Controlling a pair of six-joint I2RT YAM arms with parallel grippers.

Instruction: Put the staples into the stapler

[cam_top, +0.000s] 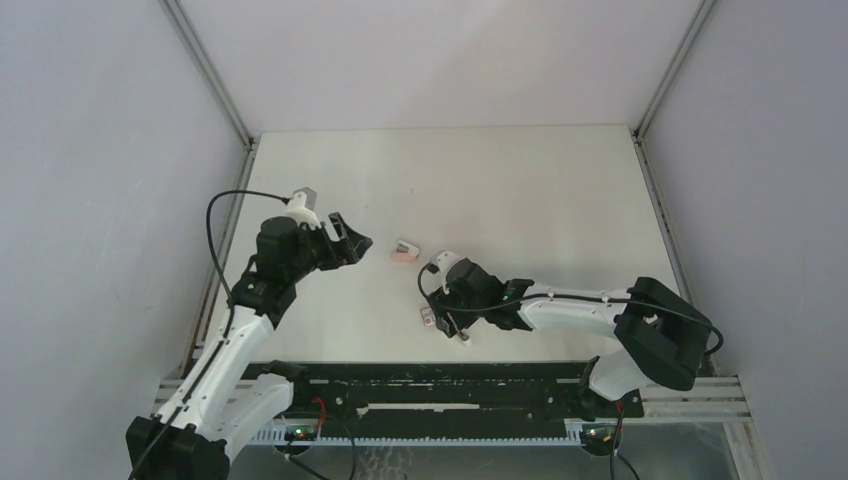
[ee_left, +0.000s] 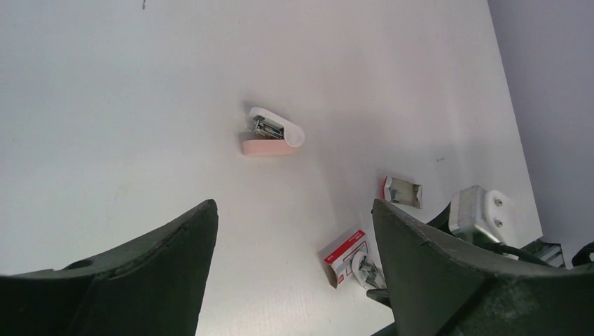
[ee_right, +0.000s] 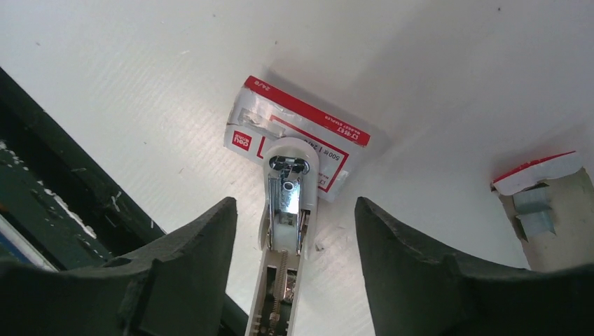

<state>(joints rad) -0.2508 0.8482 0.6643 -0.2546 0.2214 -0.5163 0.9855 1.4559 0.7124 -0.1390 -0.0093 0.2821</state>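
L gripper (cam_top: 355, 243): jaws wide, nothing between them, above table (cam_top: 520, 190). Stapler (ee_left: 273, 133): pink base, white top, hinged open, lying on table ahead of it. R gripper (ee_right: 294, 203): jaws parted, gap each side of white-cased metal channel (ee_right: 288, 182) w/ spring; channel tip over red-label box (ee_right: 329, 129). Staples (ee_right: 534, 213): grey block in tan tray (ee_right: 560, 231), near box, not touching.

Smooth pink plastic stapler (ee_left: 270, 136), printed cardboard box (ee_right: 301, 115), matt white table (cam_top: 500, 180).
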